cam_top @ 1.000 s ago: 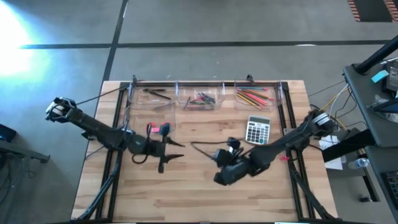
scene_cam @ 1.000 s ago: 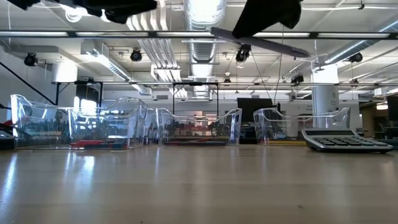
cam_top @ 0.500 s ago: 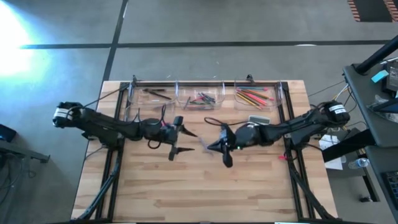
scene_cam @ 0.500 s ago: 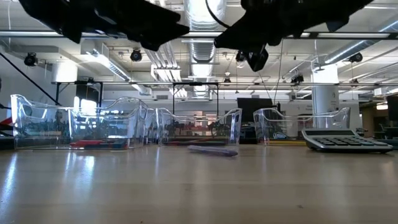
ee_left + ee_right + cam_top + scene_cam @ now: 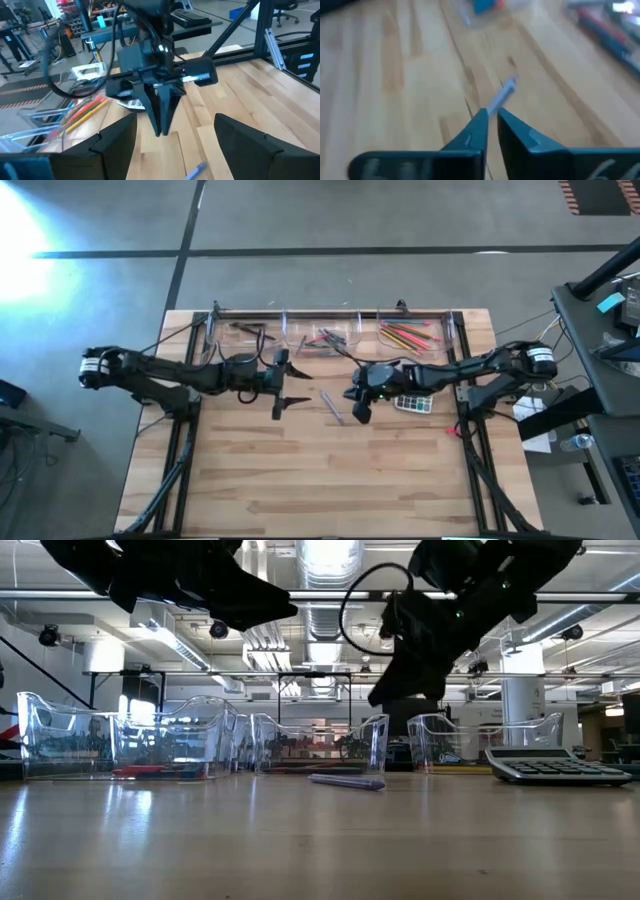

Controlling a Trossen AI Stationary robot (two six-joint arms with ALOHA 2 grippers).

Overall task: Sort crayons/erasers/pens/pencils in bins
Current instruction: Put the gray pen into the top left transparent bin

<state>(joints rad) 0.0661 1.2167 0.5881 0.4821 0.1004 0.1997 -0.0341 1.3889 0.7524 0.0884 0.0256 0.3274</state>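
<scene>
Wooden table (image 5: 300, 470) bears a slim pale-blue stick (image 5: 331, 406) between open left end effector (image 5: 287, 392) and closed right end effector (image 5: 361, 413).

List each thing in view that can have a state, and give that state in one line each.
Left gripper: jaws open, empty, above the table.
Right gripper: jaws shut, empty, above the table.
Pale stick: lying loose on the table between the grippers.
Pencil bin: holding pencils.
Calculator: flat on the table.

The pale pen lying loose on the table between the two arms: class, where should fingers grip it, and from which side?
Grip the pen at its middle, coming straight down from above, fingers closing across its thin width. It lies flat on the bare wood, clear of the bins and the calculator, so nothing blocks either side.
</scene>
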